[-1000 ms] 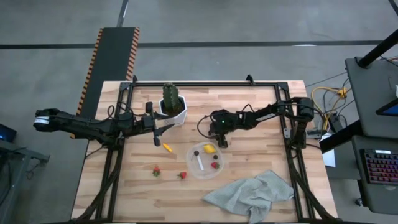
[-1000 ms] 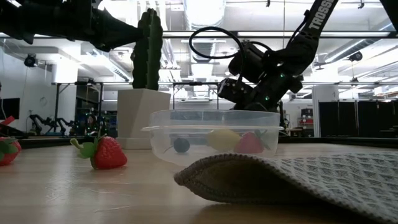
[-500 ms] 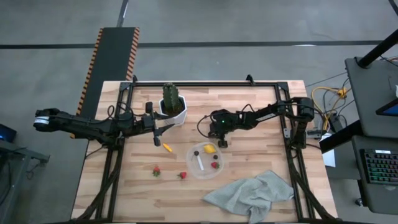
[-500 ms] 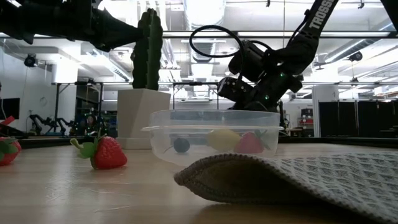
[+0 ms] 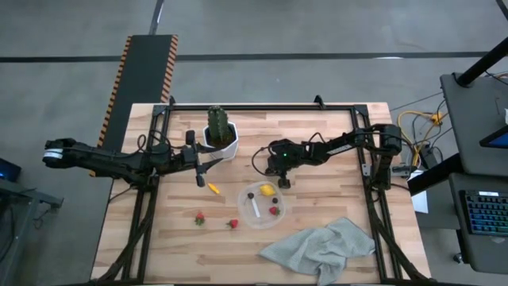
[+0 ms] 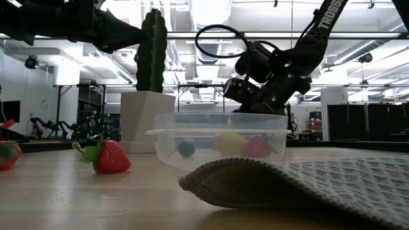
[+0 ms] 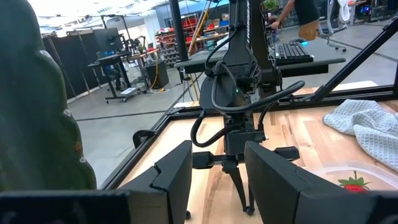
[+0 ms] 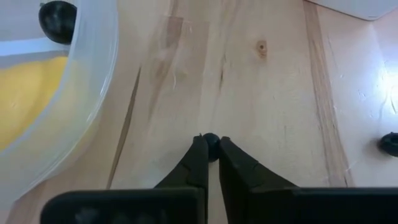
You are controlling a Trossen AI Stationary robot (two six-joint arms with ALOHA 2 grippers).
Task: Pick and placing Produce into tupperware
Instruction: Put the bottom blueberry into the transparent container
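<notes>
The clear tupperware (image 5: pixel 264 204) sits mid-table and holds a yellow lemon (image 5: pixel 267 190), a dark berry (image 5: pixel 251 195) and a red strawberry (image 5: pixel 274 210). An orange carrot piece (image 5: pixel 213 188) and two strawberries (image 5: pixel 199 217) (image 5: pixel 232 224) lie on the wood to its left. My right gripper (image 5: pixel 282 183) stands just beyond the container's far rim, pointing down, shut on a small dark berry (image 8: pixel 210 139). A second loose berry (image 8: pixel 390 143) lies nearby. My left gripper (image 5: pixel 208 165) hovers open beside the cactus pot, above the carrot. My right gripper pinches a small dark round berry (image 8: pixel 210 138) between its two fingertips (image 8: pixel 198 152), coming from above and pointing down at the wood beside the tupperware's rim (image 8: pixel 93 93). Whether the berry is lifted off the table, I cannot tell.
A green cactus (image 5: pixel 220 123) in a white pot (image 5: pixel 225 147) stands at the far left of the work area, close to my left gripper. A grey-green cloth (image 5: pixel 321 248) lies crumpled at the near right. A black frame (image 5: pixel 262 107) borders the tabletop.
</notes>
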